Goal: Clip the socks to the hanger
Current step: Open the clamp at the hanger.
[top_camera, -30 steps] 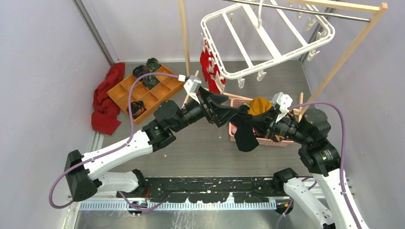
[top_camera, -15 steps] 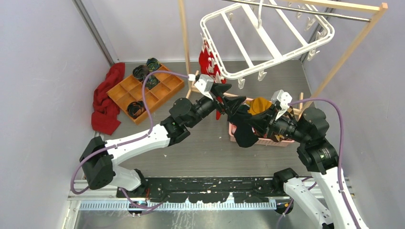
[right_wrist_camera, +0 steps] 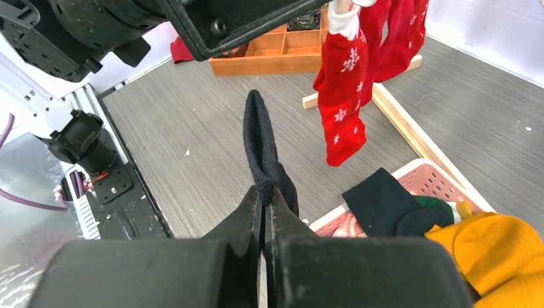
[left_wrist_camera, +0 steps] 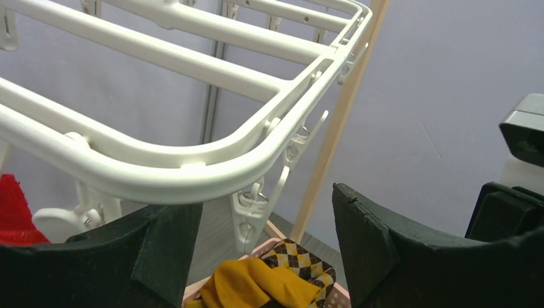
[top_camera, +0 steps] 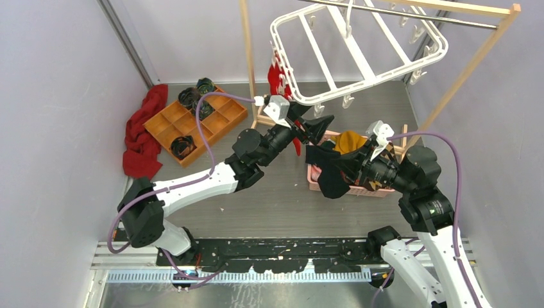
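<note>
Right wrist view: the right fingers (right_wrist_camera: 240,221) are clamped on the cuff of a black sock (right_wrist_camera: 260,138), held above the surface (right_wrist_camera: 192,115) beside the pink basket (right_wrist_camera: 417,176). The left fingers (left_wrist_camera: 163,247), spread and empty, sit just under the hanger (left_wrist_camera: 212,163) by a clip (left_wrist_camera: 249,208). Next, likely: pinch that clip open and feed the cuff in.
</note>
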You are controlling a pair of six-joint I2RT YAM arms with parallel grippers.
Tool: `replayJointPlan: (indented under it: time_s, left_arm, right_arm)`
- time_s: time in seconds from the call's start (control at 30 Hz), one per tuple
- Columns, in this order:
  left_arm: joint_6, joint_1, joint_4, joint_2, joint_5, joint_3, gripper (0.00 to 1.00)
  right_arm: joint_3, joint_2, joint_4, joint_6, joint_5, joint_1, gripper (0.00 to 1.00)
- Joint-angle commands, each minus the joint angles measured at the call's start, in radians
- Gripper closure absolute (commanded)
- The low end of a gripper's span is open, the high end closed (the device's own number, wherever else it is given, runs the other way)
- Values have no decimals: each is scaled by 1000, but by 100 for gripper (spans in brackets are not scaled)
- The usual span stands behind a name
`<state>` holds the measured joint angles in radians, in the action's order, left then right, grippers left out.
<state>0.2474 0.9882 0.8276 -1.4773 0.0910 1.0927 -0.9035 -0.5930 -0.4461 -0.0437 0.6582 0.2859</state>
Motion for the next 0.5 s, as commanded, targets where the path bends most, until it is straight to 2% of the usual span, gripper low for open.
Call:
replayJointPlan:
  time_s: [0.0,0.47]
  left_arm:
    - [-25,3,99,-10,25,52,26]
    - [3,2,124,-15,53,58,36]
  right_arm:
    - [-2,14,20,-13,-19,-5,99]
    - [3,19,32,-16,-13,-7,99]
